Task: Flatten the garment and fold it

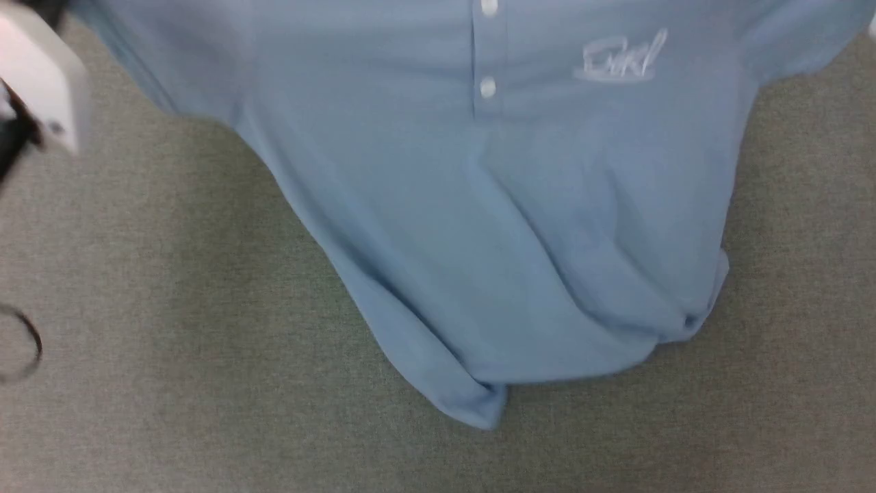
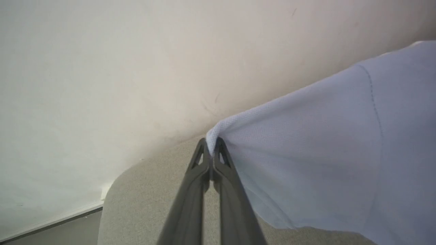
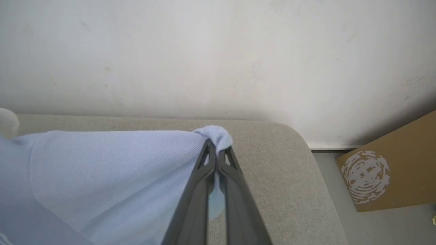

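The garment (image 1: 493, 226) is a light blue polo shirt hanging above the grey table (image 1: 171, 356), front towards me, with white buttons and a white script logo. Its hem droops in folds and a corner touches the table near the front. In the left wrist view my left gripper (image 2: 213, 144) is shut on a pinched edge of the garment (image 2: 323, 153). In the right wrist view my right gripper (image 3: 217, 147) is shut on another bunched corner of the garment (image 3: 112, 170). A pale forearm (image 1: 37, 75) shows at the head view's upper left.
The grey fabric-covered table has a rounded corner (image 3: 293, 136) near a white wall (image 3: 218, 51). A brown cardboard box (image 3: 391, 170) with a white print stands on the floor beside the table. A dark cable loop (image 1: 24, 342) lies at the table's left.
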You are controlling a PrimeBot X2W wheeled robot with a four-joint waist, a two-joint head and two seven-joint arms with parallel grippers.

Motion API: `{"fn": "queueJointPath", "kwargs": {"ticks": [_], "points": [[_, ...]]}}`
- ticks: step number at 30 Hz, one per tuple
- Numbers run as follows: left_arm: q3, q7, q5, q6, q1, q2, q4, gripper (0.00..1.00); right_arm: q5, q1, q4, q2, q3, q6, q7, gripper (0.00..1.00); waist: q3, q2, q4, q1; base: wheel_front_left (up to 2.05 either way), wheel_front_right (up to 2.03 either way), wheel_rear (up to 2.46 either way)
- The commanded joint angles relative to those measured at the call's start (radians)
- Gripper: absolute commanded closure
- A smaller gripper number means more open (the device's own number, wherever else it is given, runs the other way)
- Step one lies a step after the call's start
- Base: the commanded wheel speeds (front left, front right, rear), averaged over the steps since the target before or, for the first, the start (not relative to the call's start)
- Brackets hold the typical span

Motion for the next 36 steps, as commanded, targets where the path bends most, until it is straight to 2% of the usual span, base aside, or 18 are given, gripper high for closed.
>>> {"fn": "queueJointPath", "kwargs": {"ticks": [1, 4, 9, 13, 19, 22, 28, 36], "points": [[0.013, -0.02, 0.018, 0.018, -0.045, 0.007, 0.01, 1.0, -0.004, -0.036, -0.01, -0.008, 0.006, -0.001, -0.015, 1.0, 0.026, 0.0, -0.008, -0.0001, 0.0, 0.0, 0.0], [0.034, -0.084, 0.062, 0.062, -0.165, 0.002, 0.041, 1.0, -0.019, -0.133, -0.025, -0.011, 0.017, -0.001, -0.063, 1.0, 0.058, 0.0, -0.011, -0.0001, 0.0, 0.0, 0.0], [0.078, -0.226, 0.133, 0.161, -0.354, -0.012, 0.077, 1.0, -0.071, -0.291, -0.05, -0.008, 0.032, -0.001, -0.175, 1.0, 0.107, 0.0, -0.018, -0.0001, 0.0, 0.0, 0.0], [0.114, -0.325, 0.162, 0.227, -0.487, -0.024, 0.109, 1.0, -0.118, -0.412, -0.066, 0.008, 0.002, -0.001, -0.273, 1.0, 0.135, 0.0, -0.021, -0.0001, 0.0, 0.0, 0.0], [0.134, -0.475, 0.184, 0.281, -0.617, -0.049, 0.134, 1.0, -0.163, -0.547, -0.066, 0.053, -0.053, -0.001, -0.432, 1.0, 0.158, 0.0, -0.015, -0.0001, 0.0, 0.0, 0.0], [0.124, -0.523, 0.182, 0.274, -0.635, -0.062, 0.158, 1.0, -0.18, -0.571, -0.056, 0.066, -0.074, -0.001, -0.502, 1.0, 0.156, 0.0, -0.005, -0.0001, 0.0, 0.0, 0.0], [0.067, -0.487, 0.159, 0.217, -0.529, -0.086, 0.243, 1.0, -0.162, -0.515, 0.037, 0.063, -0.07, -0.001, -0.519, 1.0, 0.138, 0.0, 0.009, -0.0001, 0.0, 0.0, 0.0], [0.009, -0.394, 0.087, 0.132, -0.267, -0.107, 0.312, 1.0, -0.021, -0.277, 0.136, 0.039, 0.059, -0.001, -0.536, 1.0, 0.089, 0.0, 0.01, -0.0001, 0.0, 0.0, 0.0]]}}
